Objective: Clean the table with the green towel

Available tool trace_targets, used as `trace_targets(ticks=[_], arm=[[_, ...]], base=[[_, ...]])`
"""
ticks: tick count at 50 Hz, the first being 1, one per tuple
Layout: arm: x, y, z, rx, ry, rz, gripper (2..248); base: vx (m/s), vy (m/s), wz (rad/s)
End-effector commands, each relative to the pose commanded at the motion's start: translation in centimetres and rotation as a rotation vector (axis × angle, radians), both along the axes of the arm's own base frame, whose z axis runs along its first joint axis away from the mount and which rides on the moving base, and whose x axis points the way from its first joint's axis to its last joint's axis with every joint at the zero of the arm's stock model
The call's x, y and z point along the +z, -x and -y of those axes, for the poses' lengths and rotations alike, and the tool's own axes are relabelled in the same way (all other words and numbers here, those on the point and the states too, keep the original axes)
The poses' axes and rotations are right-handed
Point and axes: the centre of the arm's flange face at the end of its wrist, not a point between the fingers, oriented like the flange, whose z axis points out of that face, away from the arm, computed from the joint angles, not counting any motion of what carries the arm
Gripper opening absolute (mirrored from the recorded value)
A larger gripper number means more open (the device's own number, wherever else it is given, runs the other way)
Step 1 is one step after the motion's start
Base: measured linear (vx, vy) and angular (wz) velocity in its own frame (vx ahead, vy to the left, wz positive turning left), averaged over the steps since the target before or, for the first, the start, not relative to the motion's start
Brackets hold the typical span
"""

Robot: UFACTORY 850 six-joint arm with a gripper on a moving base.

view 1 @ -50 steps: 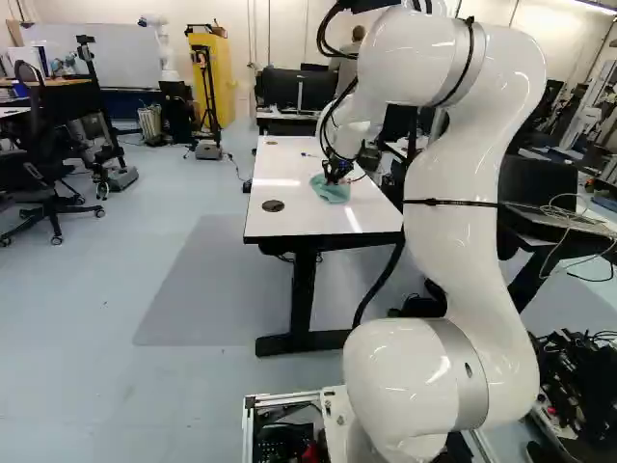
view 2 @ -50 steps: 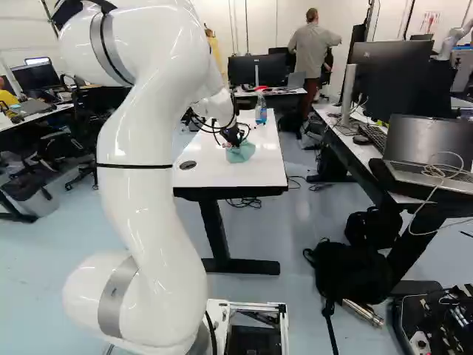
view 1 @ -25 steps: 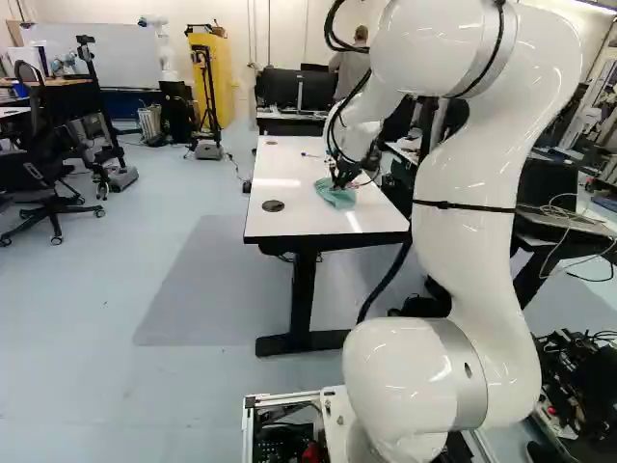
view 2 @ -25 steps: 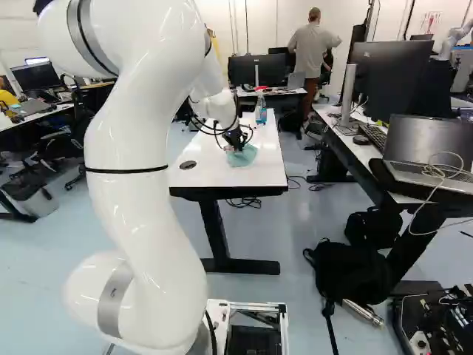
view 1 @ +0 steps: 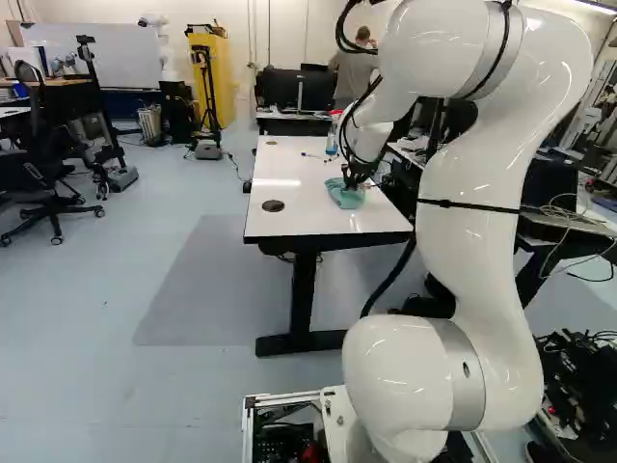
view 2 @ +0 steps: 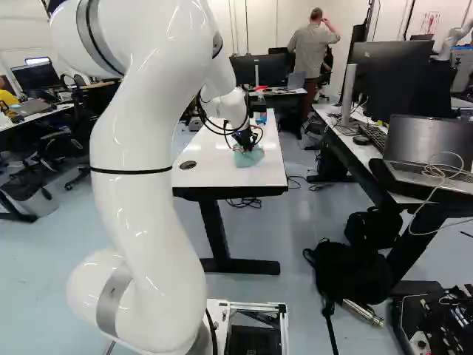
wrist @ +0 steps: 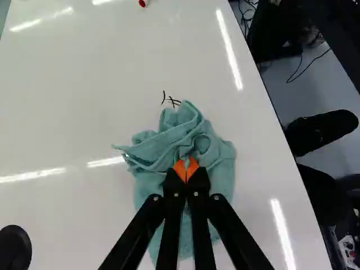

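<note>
In the left base view my gripper [view 1: 355,177] is low over the white table [view 1: 289,224], right at the green towel [view 1: 346,198]. The wrist view shows the gripper [wrist: 186,170] shut on a bunched fold of the towel [wrist: 185,138], its orange pads together at the tips. The cloth lies crumpled on the tabletop [wrist: 79,95], spread ahead of and under the fingers. Just beyond its far edge are short black pen marks [wrist: 171,100]. Part of the towel is hidden beneath the fingers.
A spray bottle [view 1: 332,142] stands farther along the table, partly behind the arm in the right base view. A small red-tipped object [wrist: 143,3] lies beyond the marks. A black disc [view 1: 273,205] is set in the tabletop. Another desk [view 2: 355,140] with monitors is alongside.
My arm has shifted to the right in both base views, and the gripped towel has slid along the tabletop with it. The base has stayed put.
</note>
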Motion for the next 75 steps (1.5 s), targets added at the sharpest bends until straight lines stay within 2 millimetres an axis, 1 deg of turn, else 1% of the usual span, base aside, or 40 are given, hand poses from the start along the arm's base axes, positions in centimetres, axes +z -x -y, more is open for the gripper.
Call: trace_targets(ticks=[8,16,21,26,58,75], arm=[[-0.1,-0.5,1.4,-0.021,0.001,0.005,21],[-0.1,-1.4,2.6,-0.036,0.003,0.013,21],[-0.2,-2.2,3.1,-0.04,0.004,0.02,21],[-0.3,-3.0,3.1,-0.038,0.005,0.026,21],[-0.9,-8.8,1.4,0.003,0.014,0.072,21],[-1.1,-11.3,-0.5,0.035,0.016,0.094,21]], base=[[0.0,0.0,0.0],[0.0,0.0,0.0],[0.0,0.0,0.0],[0.0,0.0,0.0],[0.0,0.0,0.0],[0.0,0.0,0.0]])
